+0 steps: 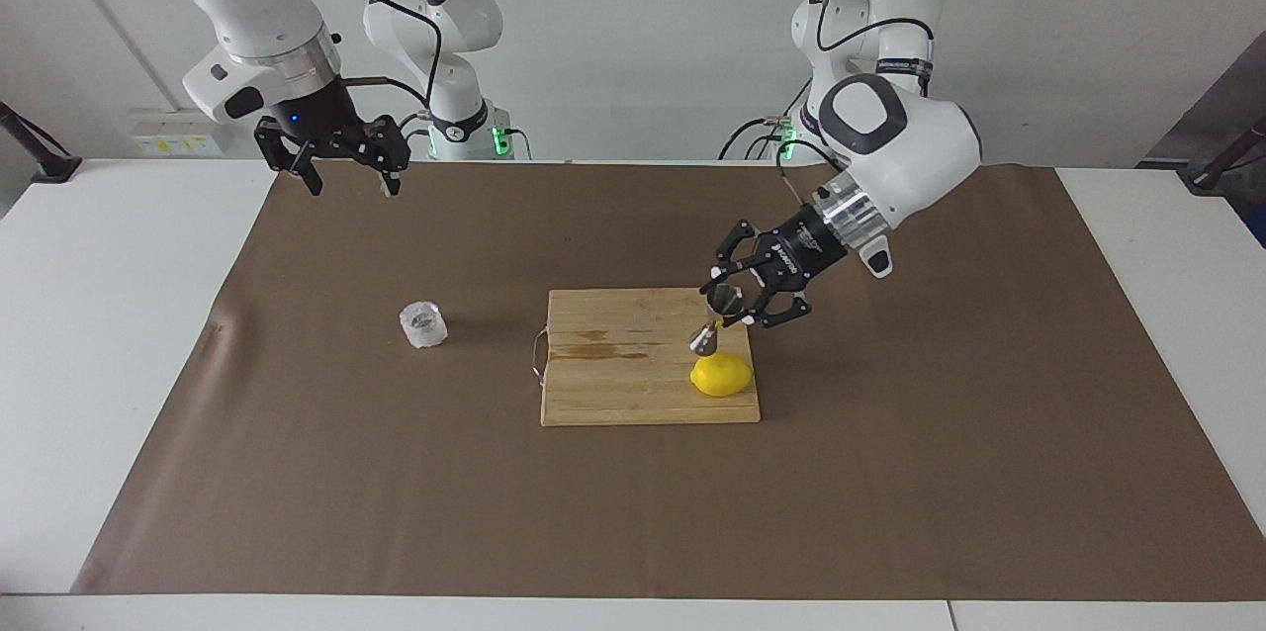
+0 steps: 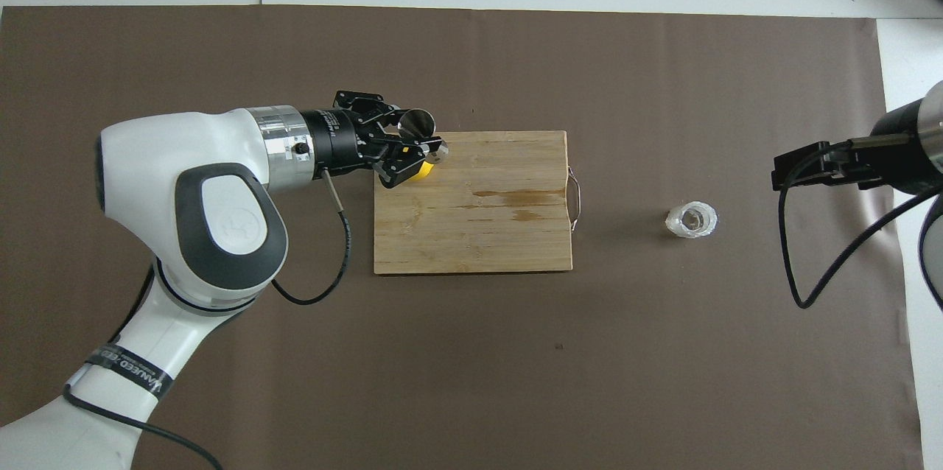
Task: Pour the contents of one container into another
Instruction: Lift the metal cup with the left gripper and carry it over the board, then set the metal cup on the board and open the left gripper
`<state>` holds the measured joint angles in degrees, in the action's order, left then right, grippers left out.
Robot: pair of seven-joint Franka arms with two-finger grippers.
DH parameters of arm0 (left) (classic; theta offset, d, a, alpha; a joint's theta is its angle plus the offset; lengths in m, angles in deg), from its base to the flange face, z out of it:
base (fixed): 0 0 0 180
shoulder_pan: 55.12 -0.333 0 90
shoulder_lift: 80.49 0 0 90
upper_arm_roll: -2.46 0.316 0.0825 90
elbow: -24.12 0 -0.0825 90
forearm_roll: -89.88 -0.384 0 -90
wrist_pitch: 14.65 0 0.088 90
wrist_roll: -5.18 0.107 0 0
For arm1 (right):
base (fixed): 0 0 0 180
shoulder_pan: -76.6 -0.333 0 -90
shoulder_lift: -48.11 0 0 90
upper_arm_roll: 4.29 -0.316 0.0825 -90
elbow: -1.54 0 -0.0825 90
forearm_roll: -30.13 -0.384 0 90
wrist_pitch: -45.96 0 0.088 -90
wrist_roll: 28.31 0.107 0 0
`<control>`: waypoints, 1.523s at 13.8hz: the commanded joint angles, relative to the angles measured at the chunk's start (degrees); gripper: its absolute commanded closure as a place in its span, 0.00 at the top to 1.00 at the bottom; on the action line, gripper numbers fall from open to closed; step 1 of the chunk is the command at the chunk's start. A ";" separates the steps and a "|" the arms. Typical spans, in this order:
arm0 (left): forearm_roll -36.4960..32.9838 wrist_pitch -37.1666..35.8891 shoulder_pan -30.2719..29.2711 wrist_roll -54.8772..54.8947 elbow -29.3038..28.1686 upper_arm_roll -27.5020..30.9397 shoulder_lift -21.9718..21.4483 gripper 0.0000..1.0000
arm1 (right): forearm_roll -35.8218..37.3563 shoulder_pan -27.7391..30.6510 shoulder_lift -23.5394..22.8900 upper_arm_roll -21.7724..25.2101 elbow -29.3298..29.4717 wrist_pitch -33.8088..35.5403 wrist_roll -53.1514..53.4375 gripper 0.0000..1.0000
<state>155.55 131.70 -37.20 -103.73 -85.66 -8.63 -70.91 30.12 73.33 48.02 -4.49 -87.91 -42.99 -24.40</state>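
A brown mat (image 1: 890,473) carries a wooden cutting board (image 1: 613,384). Above it the left gripper (image 1: 730,307), clamped on a tilted steel jigger (image 1: 714,319), half hides a lemon (image 1: 722,376) from overhead. The right gripper (image 1: 341,171) waits, fingers spread, over the mat's right end; the glass tumbler (image 1: 423,324) stands toward its end.

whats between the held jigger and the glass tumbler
Most of the wooden cutting board, then bare brown paper up to the glass tumbler. The overhead view shows this best; the jigger hangs above the lemon.
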 commanded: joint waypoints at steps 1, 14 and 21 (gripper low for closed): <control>4.19 11.98 7.72 -1.14 -1.75 0.90 0.61 0.00 | -1.31 0.73 0.97 -0.32 -1.26 -0.61 0.66 1.00; 14.40 31.27 17.50 -0.61 0.45 -1.04 10.81 0.00 | -1.31 0.73 0.97 -0.32 -1.26 -0.61 0.66 1.00; 12.65 31.72 17.94 -0.26 0.36 -1.04 10.81 1.00 | -1.31 0.73 0.97 -0.32 -1.26 -0.61 0.66 1.00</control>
<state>168.71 162.14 -20.19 -104.05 -86.05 -9.98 -60.67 30.12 73.33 48.02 -4.49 -87.91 -42.99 -24.40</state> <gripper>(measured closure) 0.075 0.000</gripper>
